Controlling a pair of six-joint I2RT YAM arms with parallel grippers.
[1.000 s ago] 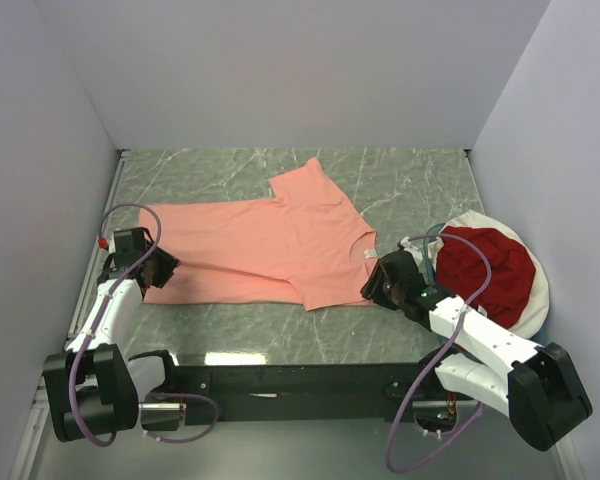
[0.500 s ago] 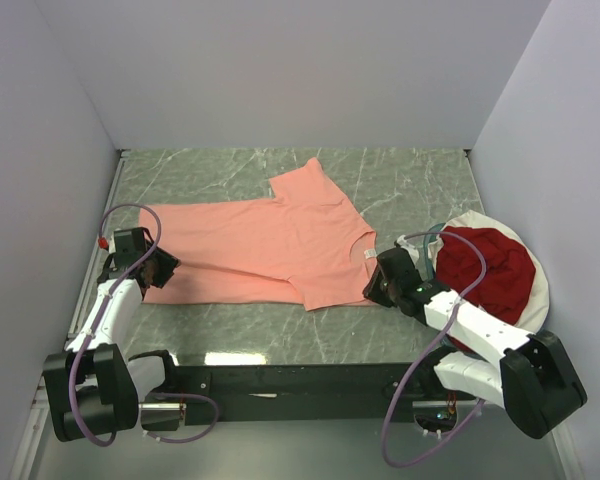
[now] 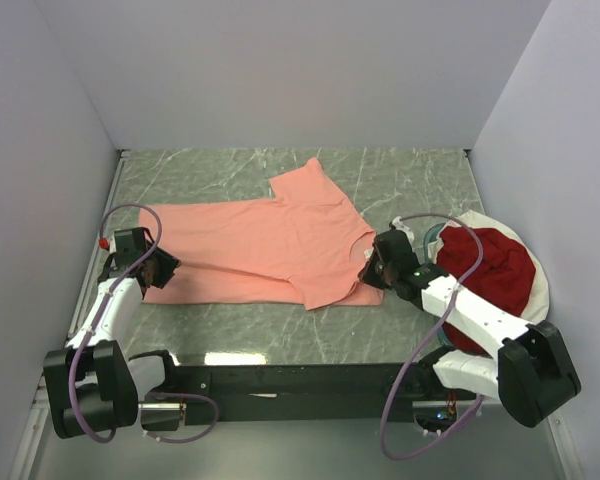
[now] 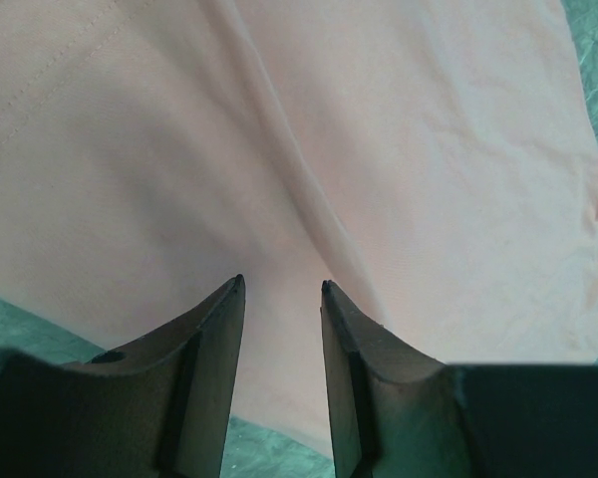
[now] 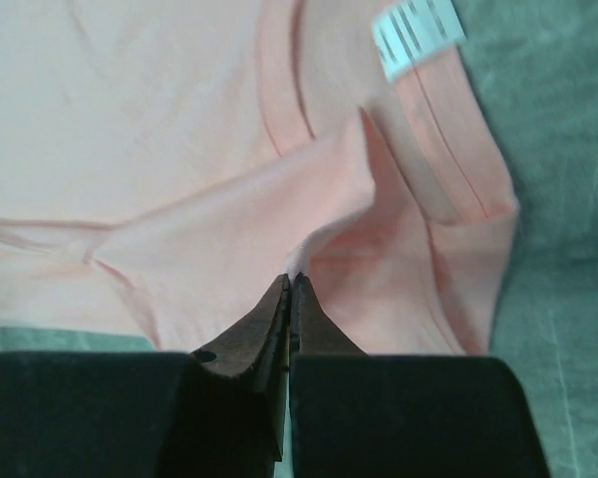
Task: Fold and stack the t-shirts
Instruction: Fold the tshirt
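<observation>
A salmon-pink t-shirt (image 3: 270, 245) lies spread flat on the green marble table, its neck to the right and its white neck label (image 3: 367, 254) showing. My right gripper (image 3: 373, 268) sits at the shoulder beside the collar. In the right wrist view the right gripper (image 5: 291, 279) is shut on a raised pinch of pink cloth (image 5: 179, 119), just below the label (image 5: 417, 30). My left gripper (image 3: 163, 268) rests over the hem at the shirt's near left corner. In the left wrist view the left gripper (image 4: 282, 284) is open, with flat pink cloth (image 4: 379, 149) under the gap. A dark red t-shirt (image 3: 485, 270) is bunched in the basket.
A teal-rimmed round basket (image 3: 540, 290) stands at the right, close behind my right arm. Grey walls close in the table on the left, back and right. Bare marble (image 3: 400, 180) shows beyond the shirt and along the near edge (image 3: 280, 335).
My right gripper moved up and left onto the pink shirt's shoulder and shut on the cloth, lifting a small fold. The left arm and the shirts otherwise stayed put.
</observation>
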